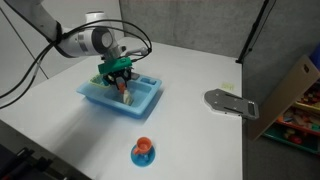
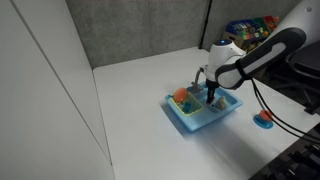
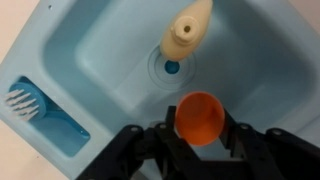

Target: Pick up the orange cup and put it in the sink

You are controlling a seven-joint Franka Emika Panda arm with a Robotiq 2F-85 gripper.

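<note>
In the wrist view the tiny orange cup is pinched between my gripper's black fingers, its mouth facing the camera. It hangs just above the floor of the light blue sink's large basin, near the drain and below the pale toy. Both exterior views show my gripper lowered into the sink on the white table. The cup itself shows as a small orange piece between the fingers in the first, but is hard to make out in the second.
A side compartment of the sink holds a small brush-like piece. An orange round item lies in the sink. An orange piece on a blue round base stands on the table. A grey flat object lies near the table's edge.
</note>
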